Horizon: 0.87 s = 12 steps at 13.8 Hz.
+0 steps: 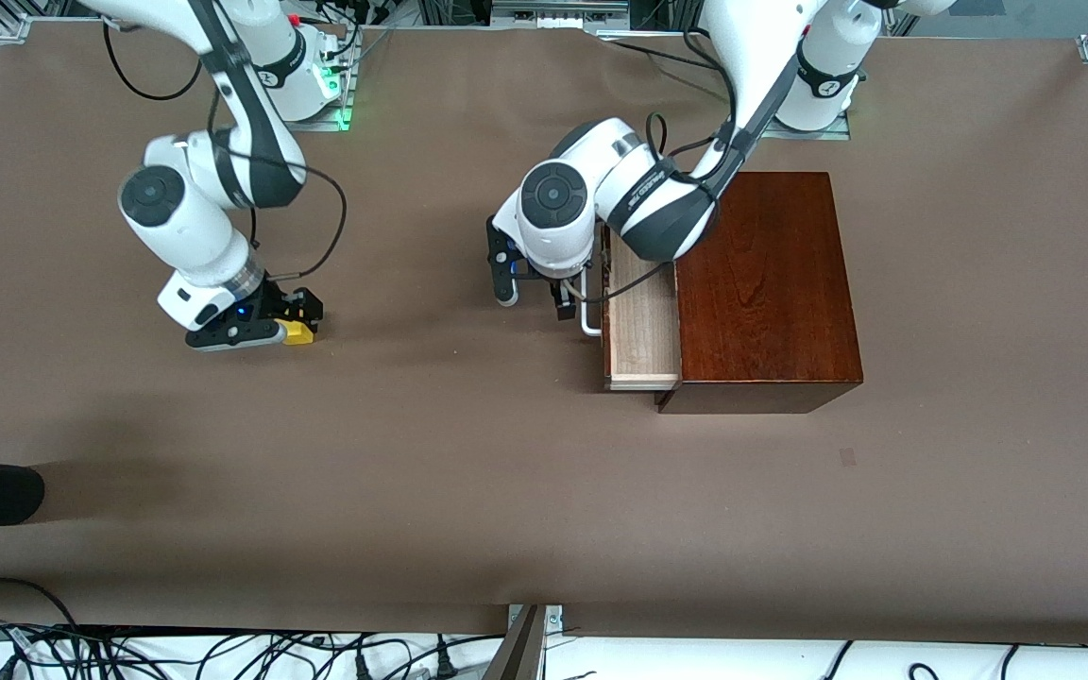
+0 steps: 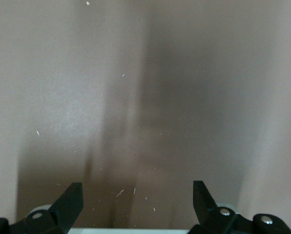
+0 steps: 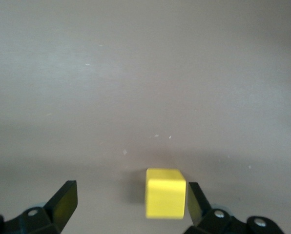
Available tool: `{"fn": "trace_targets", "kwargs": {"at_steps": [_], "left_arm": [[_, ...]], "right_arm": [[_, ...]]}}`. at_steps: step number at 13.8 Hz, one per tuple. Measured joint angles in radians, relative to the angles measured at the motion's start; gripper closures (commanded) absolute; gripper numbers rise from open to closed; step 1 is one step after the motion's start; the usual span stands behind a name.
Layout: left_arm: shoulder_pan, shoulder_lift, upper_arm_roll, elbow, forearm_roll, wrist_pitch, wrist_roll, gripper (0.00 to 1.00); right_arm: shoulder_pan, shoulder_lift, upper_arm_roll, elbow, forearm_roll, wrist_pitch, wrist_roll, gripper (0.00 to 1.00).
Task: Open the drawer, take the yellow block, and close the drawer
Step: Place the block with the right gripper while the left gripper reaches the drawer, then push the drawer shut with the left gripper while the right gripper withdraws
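a: block first. the yellow block [image 3: 165,192] sits on the brown table [image 1: 468,491], toward the right arm's end, well apart from the box [image 1: 766,283].

b: right gripper [image 1: 265,326]?

a: fingers spread wide well above the block, not pinching. best lift straight up so it isn't nudged.

b: and the drawer [image 1: 641,326]?

a: pulled out. left gripper [image 1: 535,295] by the white handle [image 1: 588,316], fingers apart, holding nothing. push the front squarely to shut it.
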Motion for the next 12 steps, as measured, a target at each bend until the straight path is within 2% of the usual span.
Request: {"fn": "trace_targets", "kwargs": {"at_steps": [3, 5, 9, 12], "left_arm": [[0.000, 0.003, 0.001, 0.000, 0.024, -0.001, 0.076, 0.00], [0.000, 0.003, 0.001, 0.001, 0.090, -0.028, 0.100, 0.00], [-0.001, 0.002, -0.005, 0.011, 0.165, -0.108, 0.111, 0.00], [0.000, 0.002, 0.000, 0.012, 0.226, -0.186, 0.118, 0.00]], "right_arm": [[-0.007, -0.049, 0.013, 0.185, 0.000, -0.320, 0.000, 0.00], [-0.016, -0.056, 0.015, 0.317, 0.000, -0.498, -0.013, 0.00], [-0.055, -0.069, 0.015, 0.484, 0.000, -0.715, -0.088, 0.00], [-0.084, -0.122, 0.015, 0.508, 0.000, -0.793, -0.149, 0.00]]}}
